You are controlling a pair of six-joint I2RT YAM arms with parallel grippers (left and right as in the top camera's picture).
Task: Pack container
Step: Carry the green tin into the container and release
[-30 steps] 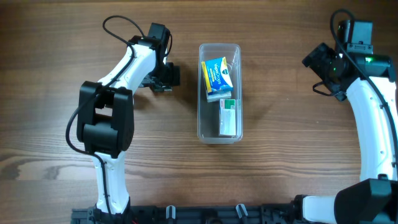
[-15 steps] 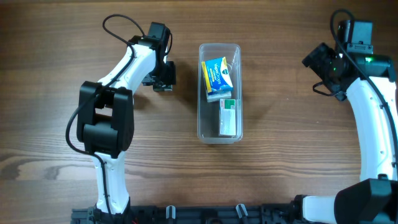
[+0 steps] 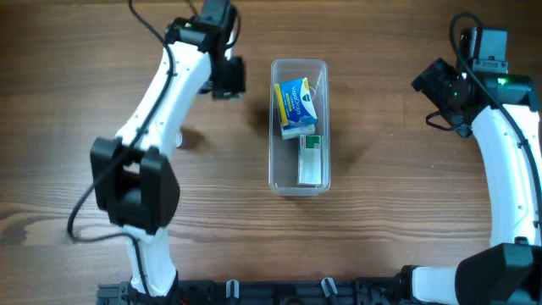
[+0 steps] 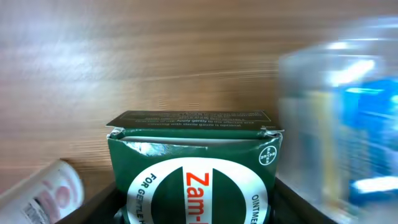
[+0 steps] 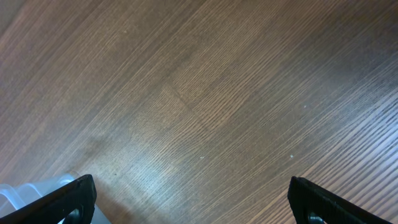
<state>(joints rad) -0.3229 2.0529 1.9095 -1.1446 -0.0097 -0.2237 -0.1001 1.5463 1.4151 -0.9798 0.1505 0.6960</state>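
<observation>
The clear plastic container (image 3: 299, 182) stands at the table's middle, holding a blue and yellow box (image 3: 295, 99) and a white and green box (image 3: 311, 159). My left gripper (image 3: 227, 80) is shut on a dark green Zam box (image 4: 194, 168) and holds it just left of the container's far end. The container shows blurred at the right of the left wrist view (image 4: 348, 118). My right gripper (image 3: 436, 85) is open and empty at the far right, over bare wood (image 5: 193, 199).
A small white and pink item (image 4: 40, 193) lies on the table at the lower left of the left wrist view. A corner of the container (image 5: 25, 193) shows in the right wrist view.
My left arm has lifted and moved toward the far edge of the table with the green box in its jaws. The right arm has not moved.
</observation>
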